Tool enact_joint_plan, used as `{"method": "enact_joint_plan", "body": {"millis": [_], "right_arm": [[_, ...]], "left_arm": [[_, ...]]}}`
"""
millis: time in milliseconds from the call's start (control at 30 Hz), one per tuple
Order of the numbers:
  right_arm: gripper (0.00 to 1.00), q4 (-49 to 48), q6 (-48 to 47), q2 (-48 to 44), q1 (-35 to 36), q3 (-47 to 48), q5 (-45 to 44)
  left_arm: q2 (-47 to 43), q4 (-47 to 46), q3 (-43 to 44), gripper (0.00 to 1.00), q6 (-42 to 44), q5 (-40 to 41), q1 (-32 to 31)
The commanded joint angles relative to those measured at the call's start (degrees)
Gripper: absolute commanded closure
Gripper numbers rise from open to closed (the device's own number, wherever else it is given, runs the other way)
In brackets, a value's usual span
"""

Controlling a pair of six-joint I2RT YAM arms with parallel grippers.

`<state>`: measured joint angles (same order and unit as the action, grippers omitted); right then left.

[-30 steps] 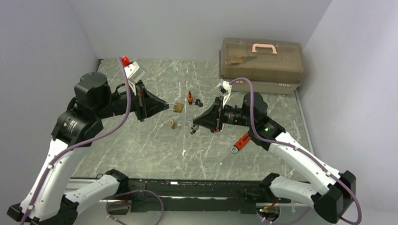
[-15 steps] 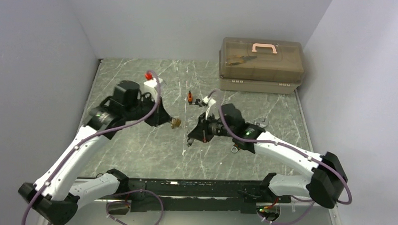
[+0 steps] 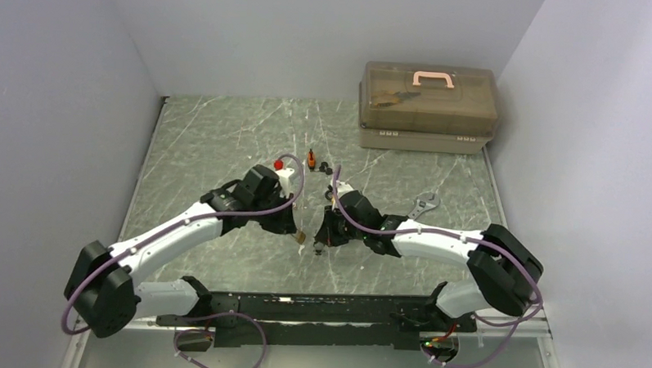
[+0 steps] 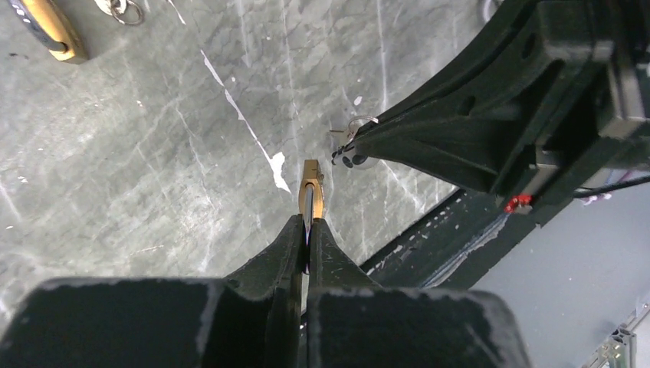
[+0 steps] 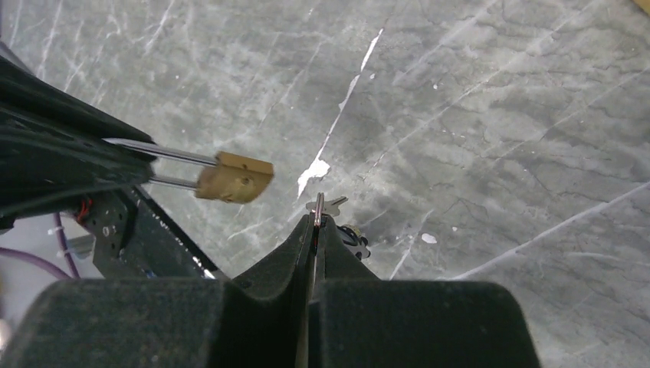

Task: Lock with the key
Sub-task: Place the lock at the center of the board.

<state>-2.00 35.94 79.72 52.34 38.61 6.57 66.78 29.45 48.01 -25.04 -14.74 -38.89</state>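
Two arms reach over a grey marble-look surface. Biggest thing on it is a tan toolbox w/ a pink handle, lid down, at the far right edge. Left arm and right arm both stretch to one spot near-left of the toolbox, well apart from it, w/ their tips facing each other. An adjustable wrench lies flat on the near side of the toolbox, btwn it and the right arm. Left pincer is clenched on the padlock, gripping it by the steel shackle. The brass body sticks out past the fingertips, up off the surface. Right pincer is clenched on the key, seen edge-on at the tips, w/ a ring hanging by it. Key and padlock are near each other but not touching, and the key sits on the toolbox side of the padlock. Left of the toolbox, closer to it than the padlock, are a small orange-bodied item and a few black bits on the surface, too small to ID.
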Motion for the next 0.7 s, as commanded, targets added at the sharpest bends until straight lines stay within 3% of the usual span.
{"method": "enact_joint_plan", "body": {"millis": [0, 167, 400, 567, 667], "right_arm": [[1.0, -6.45, 2.95, 2.07, -0.03, -0.36, -1.77], [0.99, -7.63, 3.65, 3.45, -0.01, -0.78, -1.95], [0.75, -8.32, 4.14, 4.77, -0.71, -0.37, -1.41], [0.52, -6.91, 3.42, 3.5, -1.02, 0.77, -1.81], [0.35, -5.07, 2.49, 1.42, -1.56, 1.79, -2.66]], "left_arm": [[3.83, -7.67, -0.62, 0.92, -3.41, 1.63, -1.49], [7.22, -7.09, 0.66, 0.82, -3.35, 2.06, -1.93], [6.95, -4.8, 2.69, 0.56, -1.77, 3.92, -1.9], [4.7, -1.13, 6.78, 0.44, 0.34, 6.73, -1.89], [2.71, 1.68, 9.77, 0.27, 1.88, 8.52, -1.57]]}}
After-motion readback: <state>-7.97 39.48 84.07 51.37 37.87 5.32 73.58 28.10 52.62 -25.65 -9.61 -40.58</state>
